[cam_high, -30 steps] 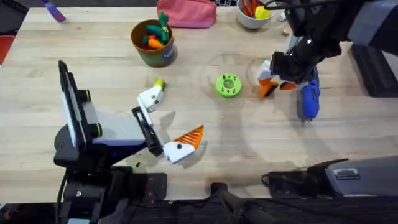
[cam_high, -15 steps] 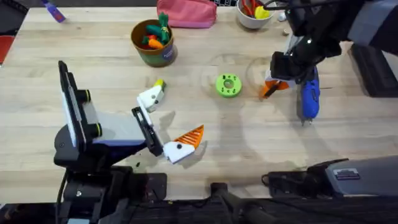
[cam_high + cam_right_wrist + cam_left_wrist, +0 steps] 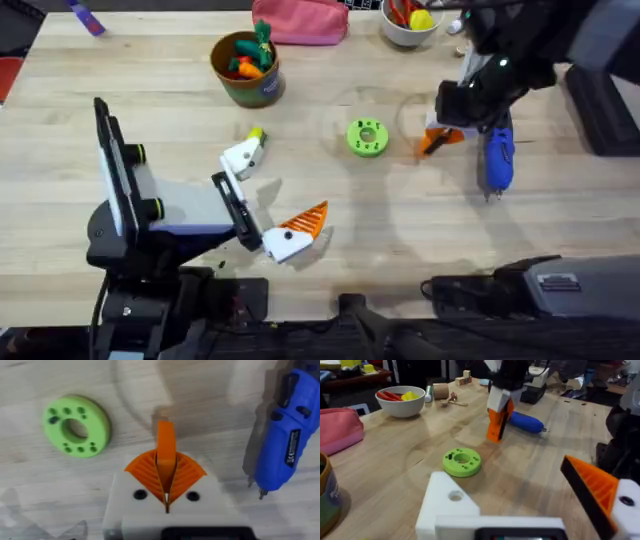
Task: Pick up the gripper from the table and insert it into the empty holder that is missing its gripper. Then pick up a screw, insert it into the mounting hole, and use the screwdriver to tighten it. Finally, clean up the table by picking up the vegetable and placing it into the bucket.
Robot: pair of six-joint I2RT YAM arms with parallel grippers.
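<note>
Clamping the gripper (image 3: 165, 452) between its orange pads, the right pincer (image 3: 166, 491) held that wedge upright on the worktop (image 3: 330, 230), between the green disc (image 3: 367, 137) and the screwdriver (image 3: 496, 155). The left pincer (image 3: 278, 190) lay apart, its empty holder (image 3: 243, 155) bare.

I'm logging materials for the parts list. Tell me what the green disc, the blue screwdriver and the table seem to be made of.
Green disc: likely plastic, matte, possibly 3D-printed; uniform colour, with small holes around a centre hole.
Screwdriver: smooth, slightly glossy blue plastic body with a printed label; the thin bit at its tip looks metallic.
Table: pale wood with visible grain lines and plank seams, low sheen; solid or veneer cannot be told.
</note>
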